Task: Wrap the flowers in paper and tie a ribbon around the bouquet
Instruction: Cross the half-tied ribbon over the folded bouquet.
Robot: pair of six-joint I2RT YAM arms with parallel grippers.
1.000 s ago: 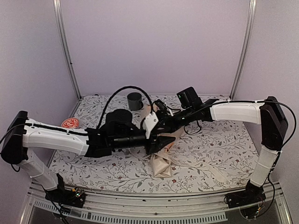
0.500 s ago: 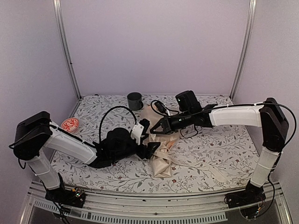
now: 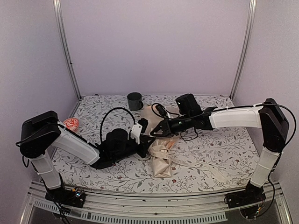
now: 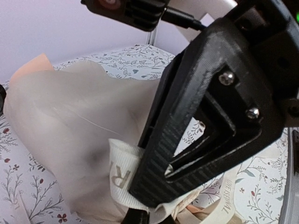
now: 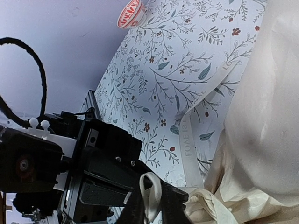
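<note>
— Where is the bouquet [image 3: 161, 161] at this point?

— It lies on the flowered counter [image 3: 215, 154], roughly midway between the two arms. The paper [image 4: 70, 116] is closed round it, cream face out with a peach corner showing. The flowers must be inside, as none of them show.

— And the ribbon [image 5: 187, 144]?

— One printed length trails flat over the counter just beside the paper. Another part is bunched into a loop at the bundle, and the left tool [image 3: 147, 149] has its fingers pressed together on that loop.

— Why would it hold there?

— Probably to keep the band snug against the paper. A soft ribbon goes slack as soon as it is let go, and then the wrap would spring open.

— What about the right tool [image 3: 158, 130]?

— It reaches in from the opposite side, with its tip close by the left one and just over the bundle. This looks like the place for it to take the loop or draw an end through. Whether its fingers are parted or gripping cannot be told, since its own view hardly shows them.

— How far along is the job?

— The wrapping looks done and the tying is in hand, but no finished knot shows.

— Is anything in the way?

— No. The dark mug [image 3: 134, 100] and the red-and-white dish [image 3: 71, 123] stand well apart.
</note>
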